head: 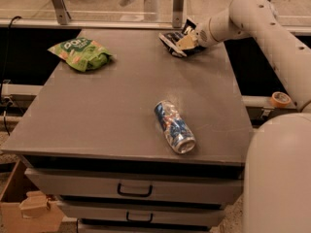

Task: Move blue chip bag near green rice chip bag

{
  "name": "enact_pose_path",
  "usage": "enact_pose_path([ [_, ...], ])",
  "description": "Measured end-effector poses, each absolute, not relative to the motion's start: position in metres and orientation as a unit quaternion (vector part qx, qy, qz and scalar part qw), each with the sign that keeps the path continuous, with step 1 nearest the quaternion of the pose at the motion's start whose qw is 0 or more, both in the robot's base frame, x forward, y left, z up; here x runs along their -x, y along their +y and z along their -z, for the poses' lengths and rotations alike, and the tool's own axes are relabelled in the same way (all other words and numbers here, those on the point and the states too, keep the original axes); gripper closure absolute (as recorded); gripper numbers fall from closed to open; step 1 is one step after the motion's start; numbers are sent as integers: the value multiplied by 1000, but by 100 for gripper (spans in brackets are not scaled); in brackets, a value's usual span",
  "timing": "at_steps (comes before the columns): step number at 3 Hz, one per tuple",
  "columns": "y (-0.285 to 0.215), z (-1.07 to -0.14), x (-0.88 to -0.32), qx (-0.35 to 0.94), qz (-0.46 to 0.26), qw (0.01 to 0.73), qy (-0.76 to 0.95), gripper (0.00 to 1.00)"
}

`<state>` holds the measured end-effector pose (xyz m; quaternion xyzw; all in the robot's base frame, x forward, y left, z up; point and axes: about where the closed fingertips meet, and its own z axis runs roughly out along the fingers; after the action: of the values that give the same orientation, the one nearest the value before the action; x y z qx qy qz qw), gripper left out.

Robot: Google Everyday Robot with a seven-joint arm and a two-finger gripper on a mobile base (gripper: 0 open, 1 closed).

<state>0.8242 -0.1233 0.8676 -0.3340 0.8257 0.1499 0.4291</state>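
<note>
The blue chip bag (172,41) is a dark navy glossy bag with a pale edge at the far right of the grey tabletop (116,106). My gripper (186,41) reaches in from the right and sits on the bag's right side, partly covering it. The green rice chip bag (81,53) lies wrinkled at the far left of the tabletop, well apart from the blue bag.
A blue-and-silver drink can (174,126) lies on its side near the front right of the tabletop. Drawers with dark handles (134,190) sit under the front edge. A cardboard box (19,210) stands on the floor at lower left. A tape roll (281,99) rests on the right.
</note>
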Motion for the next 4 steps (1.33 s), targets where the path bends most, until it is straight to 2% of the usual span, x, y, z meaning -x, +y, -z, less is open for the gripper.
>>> enact_pose_path([
  [1, -125, -900, -817, 359, -129, 454, 805, 88],
  [2, -131, -950, -802, 401, -76, 486, 773, 100],
  [4, -126, -960, -799, 415, -67, 492, 763, 100],
])
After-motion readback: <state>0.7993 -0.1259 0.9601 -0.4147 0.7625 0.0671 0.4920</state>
